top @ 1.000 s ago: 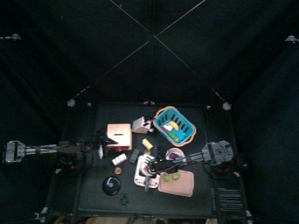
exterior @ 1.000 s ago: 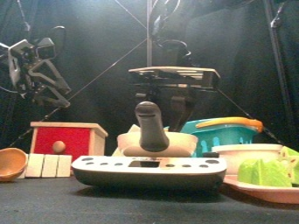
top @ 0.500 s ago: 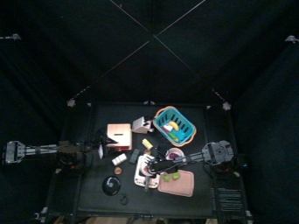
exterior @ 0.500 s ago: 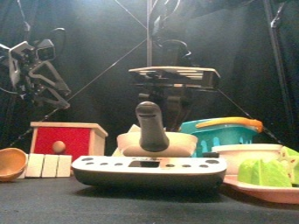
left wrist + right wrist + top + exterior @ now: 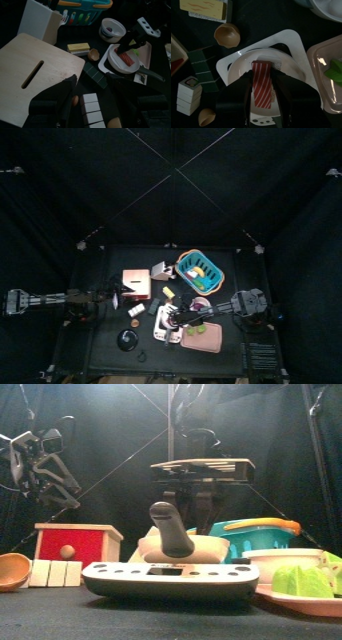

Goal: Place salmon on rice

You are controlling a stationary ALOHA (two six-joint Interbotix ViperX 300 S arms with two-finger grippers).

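Nearly done, by the look of it: salmon (image 5: 262,85) lying on the rice (image 5: 244,70) in the white dish (image 5: 294,40), between the part-open jaws of the right gripper (image 5: 262,102) (gripped or just let go, cannot tell). Left: pulling clear. Close beside the gripper: pink tray (image 5: 330,75) with lettuce (image 5: 336,68), egg shell halves (image 5: 227,33), domino blocks (image 5: 190,90). Left gripper (image 5: 63,107) parked away by the wooden box (image 5: 33,75), state unclear.

right claw (image 5: 262,95) narrowed around salmon (image 5: 262,85), wrist tipped slightly
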